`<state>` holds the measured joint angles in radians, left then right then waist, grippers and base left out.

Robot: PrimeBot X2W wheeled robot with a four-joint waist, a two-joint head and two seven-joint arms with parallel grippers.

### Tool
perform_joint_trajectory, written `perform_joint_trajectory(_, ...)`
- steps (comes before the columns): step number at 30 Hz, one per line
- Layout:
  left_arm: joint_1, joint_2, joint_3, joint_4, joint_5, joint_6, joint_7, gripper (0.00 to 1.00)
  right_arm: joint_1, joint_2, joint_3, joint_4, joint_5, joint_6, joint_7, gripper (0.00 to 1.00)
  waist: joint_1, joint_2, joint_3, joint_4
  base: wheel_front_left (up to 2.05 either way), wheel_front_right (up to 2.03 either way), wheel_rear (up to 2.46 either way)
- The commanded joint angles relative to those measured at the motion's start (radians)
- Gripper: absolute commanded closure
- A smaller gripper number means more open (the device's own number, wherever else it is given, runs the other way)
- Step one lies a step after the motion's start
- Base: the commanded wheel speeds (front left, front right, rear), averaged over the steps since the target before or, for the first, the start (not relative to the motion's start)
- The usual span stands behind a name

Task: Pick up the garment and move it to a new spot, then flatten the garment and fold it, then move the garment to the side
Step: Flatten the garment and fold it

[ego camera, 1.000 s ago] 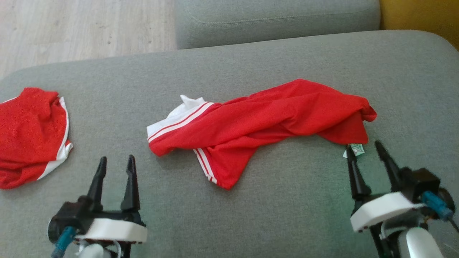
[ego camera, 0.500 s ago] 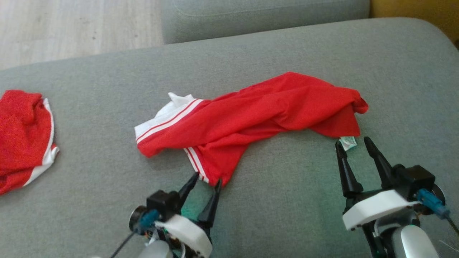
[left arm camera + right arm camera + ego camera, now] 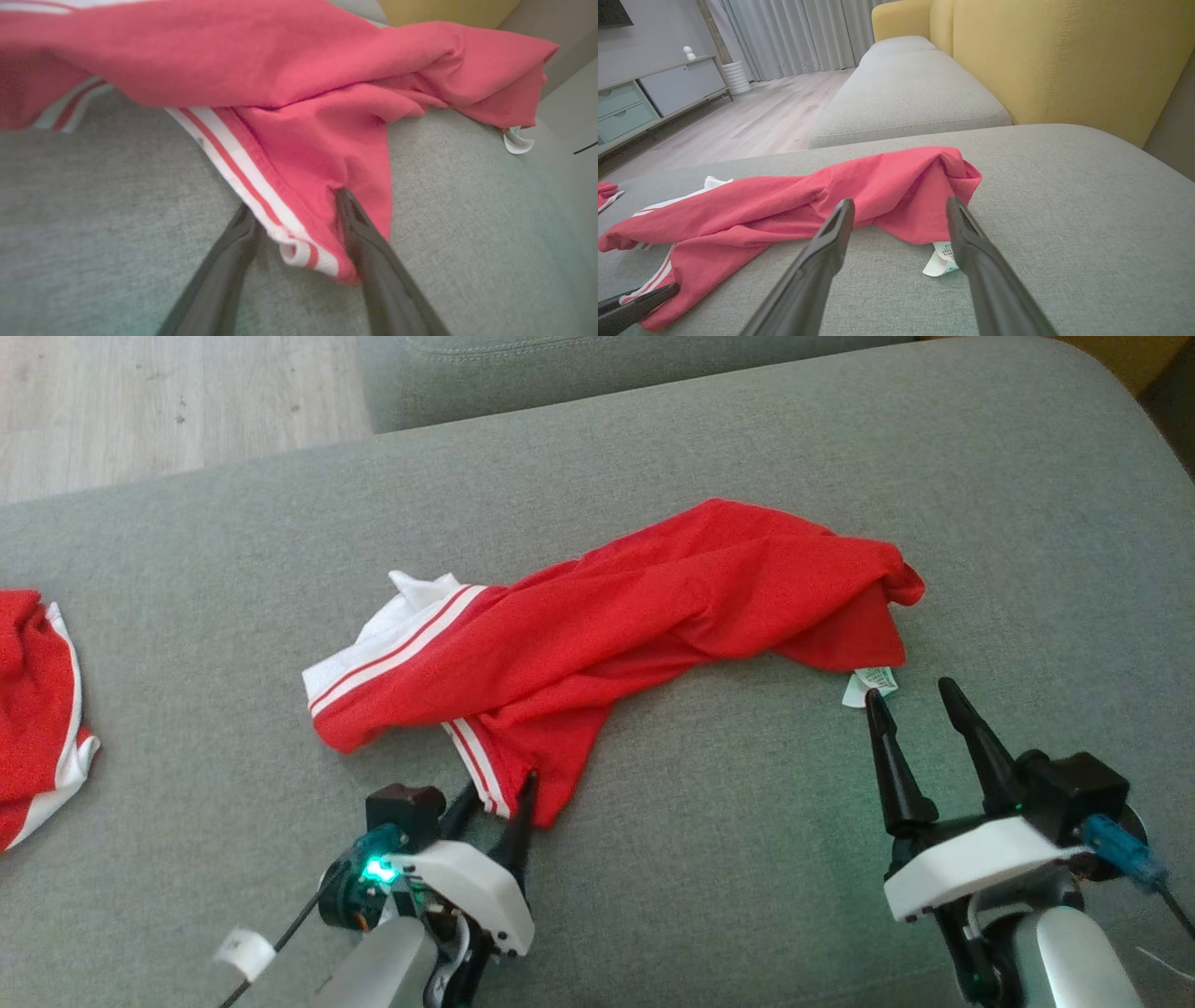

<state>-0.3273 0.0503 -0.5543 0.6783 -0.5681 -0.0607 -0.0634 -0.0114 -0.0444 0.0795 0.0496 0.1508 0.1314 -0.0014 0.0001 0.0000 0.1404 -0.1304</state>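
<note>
Red garment (image 3: 653, 607), white-striped along one edge (its label (image 3: 870, 683) white), on a grey cushion (image 3: 747, 859); yellow backrest (image 3: 1064, 60).

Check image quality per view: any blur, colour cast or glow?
Head view: crisp, green glow by the left gripper. Left wrist view: garment washed pink, soft at the top. Right wrist view: sharp room, right gripper blurred near the lens.
</note>
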Motion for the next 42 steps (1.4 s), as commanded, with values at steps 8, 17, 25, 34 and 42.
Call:
perform_joint_trajectory(8, -0.060, 0.000, -0.018, -0.078, -0.066, 0.001, -0.081, 1.00, -0.035, -0.006, -0.006, -0.030, 0.017, -0.001, -0.017, 0.00, -0.0001, 0.0000, -0.019, 0.036, 0.00, 0.00, 0.00)
perform_joint_trajectory(17, -0.039, 0.063, -0.029, -0.577, -0.037, 0.025, -0.070, 1.00, -0.016, -0.006, -0.048, -0.046, 0.022, -0.001, -0.010, 0.00, -0.0001, 0.0000, -0.050, 0.106, 0.00, 0.00, 0.00)
perform_joint_trajectory(25, 0.037, 0.156, 0.007, -0.797, -0.103, 0.111, 0.128, 1.00, -0.025, -0.006, -0.051, -0.058, 0.035, -0.001, -0.010, 0.00, -0.0001, 0.0000, -0.027, 0.091, 0.00, 0.00, 0.00)
perform_joint_trajectory(34, -0.067, 0.226, 0.121, -0.367, -0.086, 0.153, 0.086, 1.00, -0.069, -0.006, -0.026, -0.059, 0.040, -0.001, -0.025, 0.00, -0.0001, 0.0000, 0.054, 0.046, 0.00, 0.00, 0.00)
perform_joint_trajectory(42, -0.172, 0.227, 0.122, -0.125, -0.019, 0.141, -0.066, 0.00, -0.086, -0.006, -0.021, -0.055, 0.039, -0.001, -0.029, 0.00, -0.0001, 0.0000, 0.075, 0.035, 0.00, 0.00, 0.00)
